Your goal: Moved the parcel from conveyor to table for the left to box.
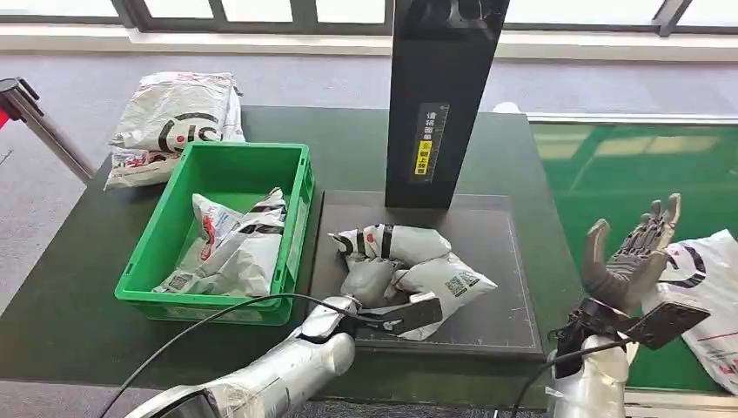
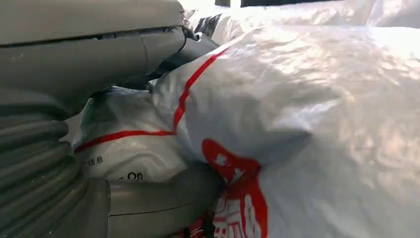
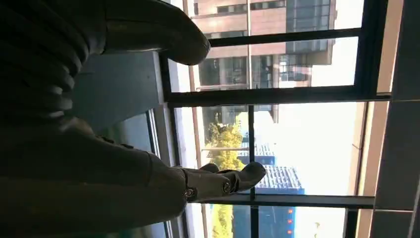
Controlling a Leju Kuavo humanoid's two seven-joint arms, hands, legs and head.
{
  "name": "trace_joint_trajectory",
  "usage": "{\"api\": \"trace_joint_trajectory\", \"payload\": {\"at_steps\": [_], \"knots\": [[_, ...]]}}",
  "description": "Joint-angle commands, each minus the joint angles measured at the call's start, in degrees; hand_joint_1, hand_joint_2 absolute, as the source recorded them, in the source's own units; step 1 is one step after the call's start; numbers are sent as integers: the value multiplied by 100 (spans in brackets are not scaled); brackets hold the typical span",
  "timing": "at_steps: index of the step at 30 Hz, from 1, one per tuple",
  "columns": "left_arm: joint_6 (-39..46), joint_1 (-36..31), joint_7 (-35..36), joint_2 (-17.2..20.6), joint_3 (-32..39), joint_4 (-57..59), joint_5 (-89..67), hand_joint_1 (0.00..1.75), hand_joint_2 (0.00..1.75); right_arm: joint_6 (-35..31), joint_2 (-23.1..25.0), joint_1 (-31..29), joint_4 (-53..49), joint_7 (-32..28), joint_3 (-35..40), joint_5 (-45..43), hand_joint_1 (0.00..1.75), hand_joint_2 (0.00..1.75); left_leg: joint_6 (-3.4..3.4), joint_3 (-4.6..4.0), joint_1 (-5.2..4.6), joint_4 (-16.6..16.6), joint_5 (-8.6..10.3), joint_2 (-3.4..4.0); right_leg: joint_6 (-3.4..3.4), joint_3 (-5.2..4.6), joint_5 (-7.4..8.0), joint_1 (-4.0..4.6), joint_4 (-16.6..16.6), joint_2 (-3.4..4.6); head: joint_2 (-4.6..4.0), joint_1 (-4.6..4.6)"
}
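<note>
Left hand [image 1: 361, 306] fingers clamp the parcel [image 1: 409, 266], just right of the green crate [image 1: 296, 209]; right hand [image 1: 631, 252] raised, fingers apart.

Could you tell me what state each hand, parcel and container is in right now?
Left hand: closed around the parcel on the dark mat.
Parcel on the mat: crumpled, gripped.
Right hand: raised, fingers apart, holding nothing.
Green crate: upright, holding parcels.
Parcel on the conveyor: lying flat, untouched.
Parcels behind the crate: piled, untouched.
</note>
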Motion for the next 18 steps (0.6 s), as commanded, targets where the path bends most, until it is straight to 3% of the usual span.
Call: {"api": "trace_joint_trajectory", "payload": {"at_steps": [1, 5, 6, 7, 8, 18], "knots": [[1559, -66, 1008, 347, -124, -358, -1658, 175, 175, -217, -200, -23, 392, 15, 290, 47, 0, 175, -3, 16, 4, -21, 5, 26, -11, 10, 12, 6, -23, 15, 0, 0], [1559, -66, 1008, 347, -124, -358, -1658, 175, 175, -217, -200, -23, 392, 15, 290, 47, 0, 175, -3, 2, 3, -5, 1, 15, -8, -3, 5, 4, -5, 10, 0, 2], [1559, 568, 1415, 545, 1484, -2146, -3818, 175, 175, -303, -181, -21, 400, 15, 280, 72, 0, 175, -3, 2, 3, -4, 0, 14, -7, -3, 4, 4, -5, 9, 0, 0], [1559, 731, 785, 266, 2776, -2455, -5218, 175, 175, -323, -182, -20, 400, 15, 272, 66, 0, 175, -4, 5, 4, -9, 0, 18, -10, 0, 5, 5, -10, 11, 0, 0], [1559, 771, 688, 232, 3033, -2704, -5478, 175, 175, -354, -177, -16, 392, 15, 263, 78, 0, 175, -4, 10, 2, -17, 1, 21, -11, 3, 6, 4, -17, 13, 0, 0], [1559, 944, 523, 192, 3326, -3292, -5708, 175, 175, -399, -186, -16, 389, 15, 245, 86, 0, 175, -6, -7, 3, -7, -6, 27, -10, -20, 5, 4, -7, 21, 0, 0]]}}
